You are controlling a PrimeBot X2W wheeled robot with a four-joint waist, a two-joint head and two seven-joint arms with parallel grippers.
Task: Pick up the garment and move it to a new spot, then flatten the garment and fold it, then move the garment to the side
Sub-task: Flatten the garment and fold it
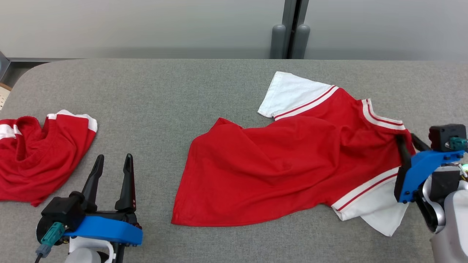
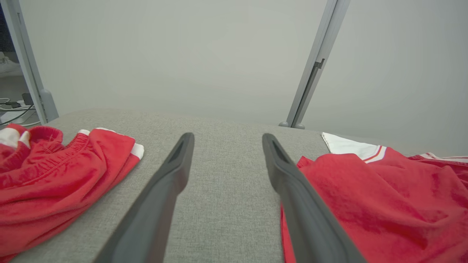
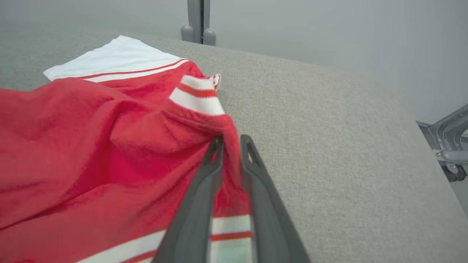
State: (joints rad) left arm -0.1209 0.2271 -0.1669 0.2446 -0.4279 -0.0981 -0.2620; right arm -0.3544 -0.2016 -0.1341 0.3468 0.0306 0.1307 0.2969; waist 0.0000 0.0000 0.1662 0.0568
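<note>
- The garment (image 1: 285,164), a red shirt with white sleeves, lies wrinkled on the right half of the grey counter (image 1: 182,95).
- The right pincer (image 3: 232,140) reaches in low from the right edge, its fingers parting around a fold by the striped collar.
- The left pincer (image 1: 113,157) rests spread, pointing away, between the two clothes.
- One second red piece (image 1: 40,153) lies crumpled at far left, well apart.

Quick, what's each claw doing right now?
Left claw: open, holding nothing.
Right claw: opening, letting go of the shirt, near its striped collar.
</note>
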